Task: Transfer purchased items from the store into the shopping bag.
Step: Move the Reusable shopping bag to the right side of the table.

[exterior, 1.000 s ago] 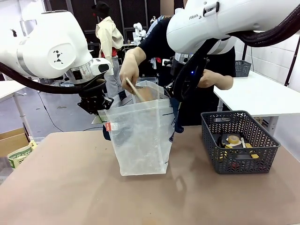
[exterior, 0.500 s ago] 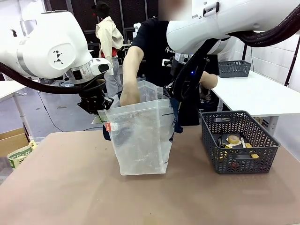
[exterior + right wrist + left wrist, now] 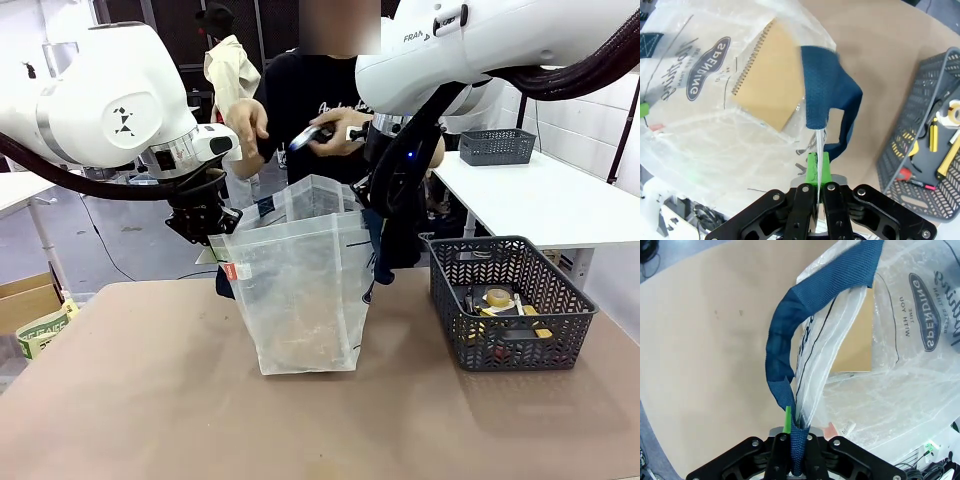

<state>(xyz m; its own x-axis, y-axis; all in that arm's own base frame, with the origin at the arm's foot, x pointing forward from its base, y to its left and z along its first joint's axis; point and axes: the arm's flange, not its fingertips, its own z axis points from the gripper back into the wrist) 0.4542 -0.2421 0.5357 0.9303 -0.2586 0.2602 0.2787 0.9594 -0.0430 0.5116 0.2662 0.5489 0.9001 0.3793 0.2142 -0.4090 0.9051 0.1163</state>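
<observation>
The left gripper (image 3: 795,429) and right gripper (image 3: 818,165) each clamp the rim of the shopping bag (image 3: 300,290), its logo (image 3: 934,312) reading "SPENDING", on a tan surface (image 3: 150,400).

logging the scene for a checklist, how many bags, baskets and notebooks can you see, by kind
clear plastic shopping bag with navy strap handles: 1
dark grey lattice plastic baskets: 2
brown spiral-bound notebook, inside the bag: 1
total: 4

Shopping bag (image 3: 300,290) on table (image 3: 150,400) centre, notebook (image 3: 771,95) inside it, basket (image 3: 452,295) to its right, person (image 3: 310,100) behind
</observation>
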